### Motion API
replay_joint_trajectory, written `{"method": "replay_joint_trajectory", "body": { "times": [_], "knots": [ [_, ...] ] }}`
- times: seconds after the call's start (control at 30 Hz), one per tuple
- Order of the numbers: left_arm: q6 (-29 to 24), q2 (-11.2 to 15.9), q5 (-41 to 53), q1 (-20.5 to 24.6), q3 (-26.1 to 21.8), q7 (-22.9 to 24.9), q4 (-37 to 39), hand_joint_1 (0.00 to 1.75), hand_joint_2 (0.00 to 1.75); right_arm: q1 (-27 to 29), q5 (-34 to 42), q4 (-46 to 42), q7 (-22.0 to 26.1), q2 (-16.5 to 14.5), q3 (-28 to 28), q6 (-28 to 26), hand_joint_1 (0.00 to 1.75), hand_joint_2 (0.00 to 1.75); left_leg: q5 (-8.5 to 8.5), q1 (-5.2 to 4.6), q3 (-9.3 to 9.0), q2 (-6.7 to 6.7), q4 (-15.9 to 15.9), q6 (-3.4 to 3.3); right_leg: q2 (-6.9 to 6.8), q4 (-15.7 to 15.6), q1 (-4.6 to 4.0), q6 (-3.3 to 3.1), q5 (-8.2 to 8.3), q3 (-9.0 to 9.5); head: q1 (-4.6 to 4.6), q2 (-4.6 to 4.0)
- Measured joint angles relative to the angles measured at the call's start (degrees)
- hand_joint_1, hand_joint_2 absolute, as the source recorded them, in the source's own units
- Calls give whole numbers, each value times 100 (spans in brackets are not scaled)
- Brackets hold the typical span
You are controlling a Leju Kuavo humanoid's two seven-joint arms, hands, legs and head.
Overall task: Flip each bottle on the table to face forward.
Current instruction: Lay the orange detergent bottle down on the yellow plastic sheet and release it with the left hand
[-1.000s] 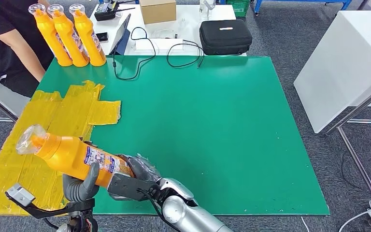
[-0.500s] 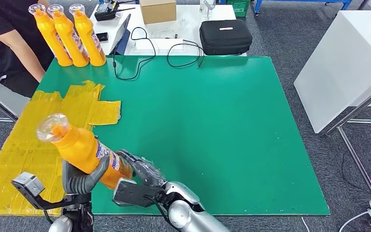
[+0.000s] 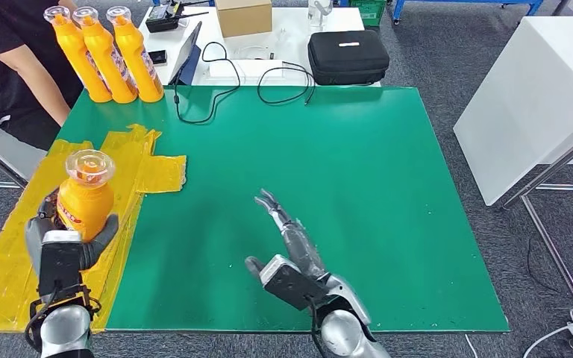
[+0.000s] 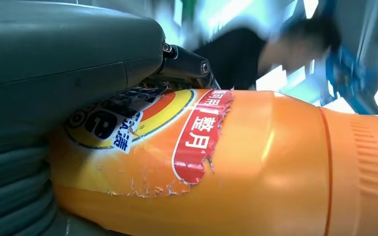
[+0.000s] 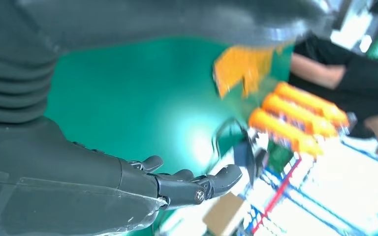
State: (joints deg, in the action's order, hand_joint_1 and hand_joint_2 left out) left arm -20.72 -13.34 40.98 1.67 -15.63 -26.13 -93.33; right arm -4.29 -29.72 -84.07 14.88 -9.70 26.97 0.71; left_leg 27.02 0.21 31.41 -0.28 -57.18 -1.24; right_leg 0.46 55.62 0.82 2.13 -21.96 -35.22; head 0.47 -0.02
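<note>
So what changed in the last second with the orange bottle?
The right hand let go of the orange plastic bottle and moved right over the green table, fingers spread. The left hand swung the bottle from tilted to upright over the yellow tape. Three bottles at the back stayed.

On the tabletop (image 3: pixel 358 186), three bottles (image 3: pixel 108 56) stand in a row at the far left corner, a person (image 3: pixel 7 67) just left of them. Near the left edge the left hand (image 3: pixel 63 250) holds a bottle (image 3: pixel 86 198) upright (over the taped patch (image 3: pixel 104 186)), with the right hand (image 3: pixel 295 250) to its right above the front middle.
</note>
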Motion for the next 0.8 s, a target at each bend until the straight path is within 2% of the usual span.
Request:
{"method": "replay_joint_trajectory", "body": {
  "times": [0.1, 0.2, 0.27, 0.57, 0.8],
  "knots": [
    [-1242, 212, 1647, 164, -43, 273, 444, 175, 175, 42, 77, -215, 105, 106, -160, -15, 0, 0, 0, 0, -1, 2, 0, 0, 1, 0, 0, 0, 0, 0, 0, 0],
    [-1826, 409, 2980, 279, -127, 547, 1019, 175, 175, 52, 155, -276, 209, 197, -257, -50, 0, 0, 0, 0, -1, 3, 0, 1, 1, 0, 0, 0, 0, 0, 1, 0],
    [-1884, 500, 3310, 327, -195, 622, 1366, 175, 175, 56, 184, -280, 255, 247, -289, -76, 0, 0, -1, 0, -1, 4, 0, 1, 2, 0, 0, 0, 0, 0, 1, 0],
    [-1902, 859, 3372, 662, -113, 807, 3283, 175, 175, 59, 318, -292, 357, 421, -314, -121, 0, 0, 0, 0, 0, 4, 0, 1, 3, 0, 0, 0, 0, 0, 1, 0],
    [-1806, 1023, 3358, 935, 9, 782, 4125, 175, 175, 63, 378, -314, 379, 527, -313, -120, 0, 0, 0, -3, -3, -1, 1, 1, 2, 0, 4, 0, 0, 3, -1, 0]
  ]
}}
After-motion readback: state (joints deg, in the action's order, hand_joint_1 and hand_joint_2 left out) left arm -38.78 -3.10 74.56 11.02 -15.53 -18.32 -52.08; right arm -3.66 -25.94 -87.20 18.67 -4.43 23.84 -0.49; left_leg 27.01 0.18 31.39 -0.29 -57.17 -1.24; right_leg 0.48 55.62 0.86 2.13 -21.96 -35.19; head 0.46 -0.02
